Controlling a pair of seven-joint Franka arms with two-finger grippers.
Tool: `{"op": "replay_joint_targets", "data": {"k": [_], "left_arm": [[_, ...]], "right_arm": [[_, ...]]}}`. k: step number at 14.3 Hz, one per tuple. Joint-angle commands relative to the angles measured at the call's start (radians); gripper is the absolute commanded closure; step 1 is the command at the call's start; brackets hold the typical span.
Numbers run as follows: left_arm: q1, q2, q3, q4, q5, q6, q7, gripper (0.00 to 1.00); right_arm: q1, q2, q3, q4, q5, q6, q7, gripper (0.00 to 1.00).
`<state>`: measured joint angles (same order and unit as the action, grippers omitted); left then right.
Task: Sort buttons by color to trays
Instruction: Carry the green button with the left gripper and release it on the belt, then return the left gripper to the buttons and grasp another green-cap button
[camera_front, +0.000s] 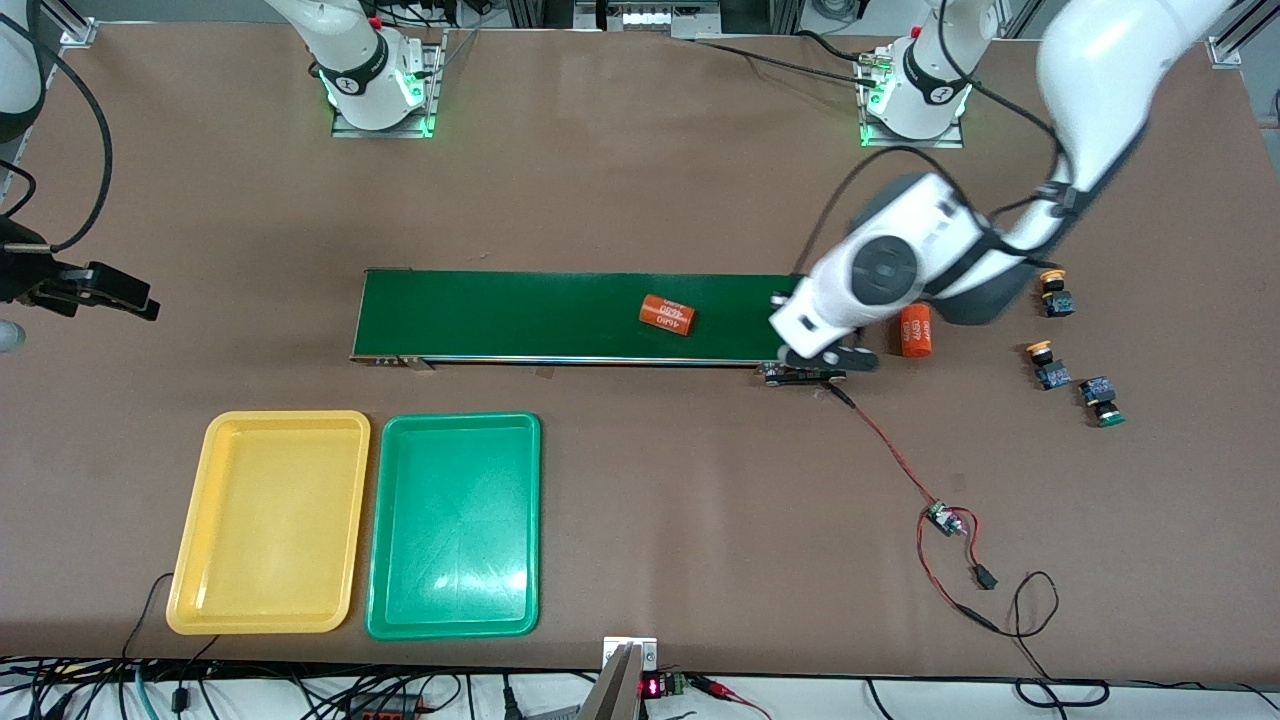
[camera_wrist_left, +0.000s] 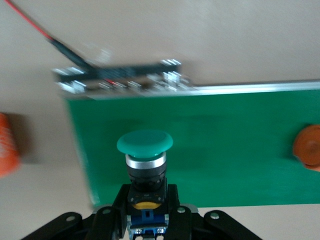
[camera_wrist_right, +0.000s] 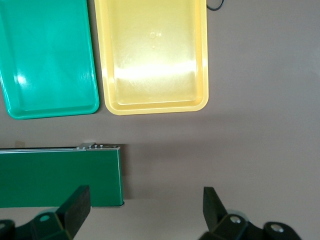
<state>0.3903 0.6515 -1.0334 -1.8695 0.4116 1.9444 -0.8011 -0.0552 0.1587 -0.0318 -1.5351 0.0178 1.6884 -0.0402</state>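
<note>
A green-capped button (camera_wrist_left: 145, 165) sits clamped in your left gripper (camera_wrist_left: 146, 212), cap pointing away from the wrist, its black-and-blue body pinched between the black fingers (camera_wrist_left: 120, 210). You hold it in the air over the end of the dark-green conveyor belt (camera_front: 540, 315) that lies toward the left arm's end of the table, just above the belt's edge and the small circuit board (camera_front: 800, 376) fixed there.

Three more buttons lie on the brown table (camera_front: 640, 180) well toward the left arm's end: a yellow-capped one (camera_front: 1053, 292), a second yellow-capped one (camera_front: 1047, 364) nearer the front camera, and a second green-capped one (camera_front: 1101, 400) just beside it and nearer still.

Your right gripper (camera_wrist_right: 145, 210) hangs with its fingers spread wide and nothing between them, over bare table by the belt's other end; that arm waits.

The yellow tray (camera_front: 270, 520) and the green tray (camera_front: 455, 525) sit side by side, touching or nearly so, nearer the front camera than the belt, the yellow one closer to the right arm's end. Both hold nothing.

Two orange cylinders carry white print, too small for you to read surely: one (camera_front: 667, 314) lies on the belt, the other (camera_front: 916, 331) on the table just off the belt's end. A red-and-black wire (camera_front: 890, 450) runs from the circuit board to a small module (camera_front: 940, 519).
</note>
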Motion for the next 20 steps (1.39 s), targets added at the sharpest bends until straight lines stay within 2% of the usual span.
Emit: {"op": "replay_joint_targets", "data": {"k": [1,3,4,5,6,9,13,17,20], "left_arm": [[0.018,0.004,-0.001,-0.078,-0.007,0.105,-0.041,0.81],[0.019,0.004,0.001,-0.083,-0.005,0.113,-0.041,0.77],[0.021,0.004,0.003,-0.080,-0.005,0.111,-0.041,0.61],[0.022,0.002,0.006,-0.080,-0.005,0.108,-0.040,0.26],[0.028,0.002,0.004,-0.079,-0.004,0.102,-0.032,0.00],[0.039,-0.009,0.001,-0.022,-0.004,0.038,-0.036,0.00],[0.039,-0.004,0.015,0.240,0.010,-0.299,0.020,0.00],[0.047,-0.009,0.171,0.375,0.033,-0.403,0.175,0.00],[0.116,-0.003,0.249,0.394,0.062,-0.407,0.354,0.00]], "right_arm": [[-0.005,-0.013,0.003,0.009,0.005,0.022,0.003,0.00],[-0.018,0.011,0.003,0.009,-0.018,0.047,0.002,0.00],[-0.028,0.027,0.003,0.004,-0.019,0.045,0.002,0.00],[-0.040,0.044,0.003,0.006,-0.019,0.053,0.003,0.00],[-0.061,0.057,0.003,0.009,-0.019,0.054,0.003,0.00],[-0.068,0.073,0.004,0.007,-0.009,0.053,0.005,0.00],[-0.055,0.074,0.010,0.010,-0.003,0.091,0.005,0.00],[-0.037,0.049,0.013,0.010,0.021,0.082,0.000,0.00],[-0.031,0.009,0.013,0.012,0.011,0.051,-0.003,0.00]]}}
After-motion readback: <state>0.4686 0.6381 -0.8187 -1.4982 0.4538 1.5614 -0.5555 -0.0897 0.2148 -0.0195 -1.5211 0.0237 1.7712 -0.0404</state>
